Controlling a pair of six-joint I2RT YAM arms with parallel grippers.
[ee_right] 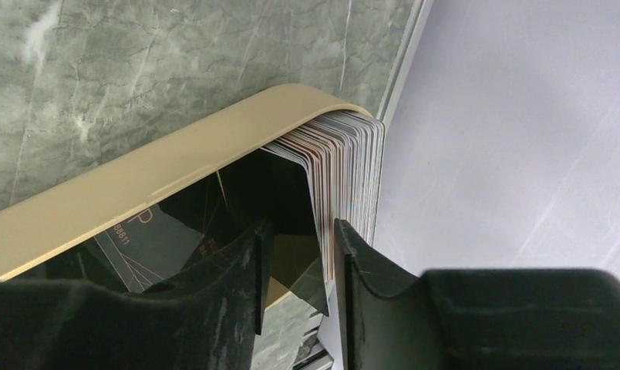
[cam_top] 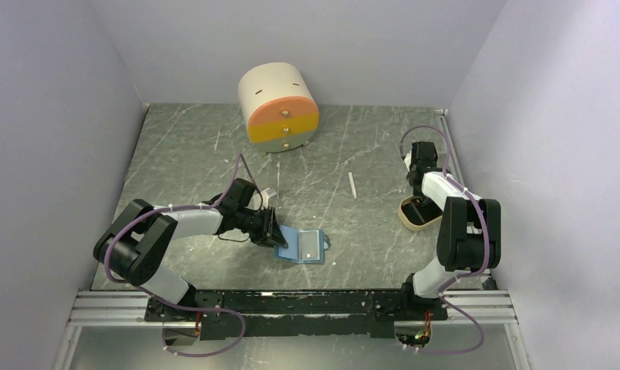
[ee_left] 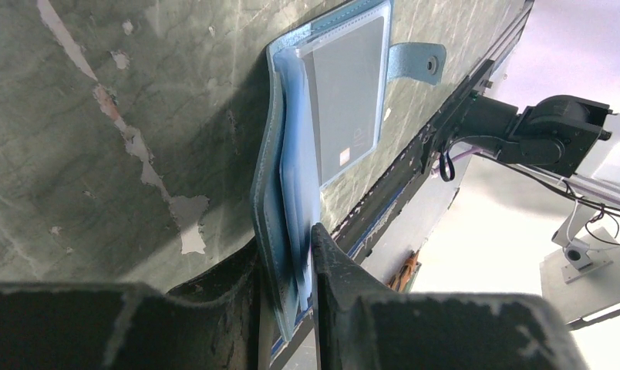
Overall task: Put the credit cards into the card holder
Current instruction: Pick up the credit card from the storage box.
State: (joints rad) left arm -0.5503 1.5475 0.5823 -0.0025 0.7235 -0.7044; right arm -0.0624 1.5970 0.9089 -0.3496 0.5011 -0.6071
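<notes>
The card holder point(cam_top: 304, 247) lies open on the table, teal-blue outside and light blue inside, with a clear pocket showing a grey card point(ee_left: 345, 100). My left gripper point(cam_top: 274, 231) is part open around the card holder's edge point(ee_left: 285, 243), the blue leaves between both fingers. Several credit cards point(ee_right: 345, 154) stand on edge in a stack at one end of the beige tray point(ee_right: 176, 166). A dark card point(ee_right: 149, 239) lies flat inside it. My right gripper point(ee_right: 299, 231) hangs over the tray point(cam_top: 406, 216), its jaws apart, the stack's edge against the right finger.
A cream drum-shaped drawer unit point(cam_top: 280, 108) with an orange front stands at the back centre. A small white stick point(cam_top: 352, 185) lies mid-table. The tray sits close to the right wall point(ee_right: 523, 116). A metal rail point(cam_top: 291, 301) runs along the near edge.
</notes>
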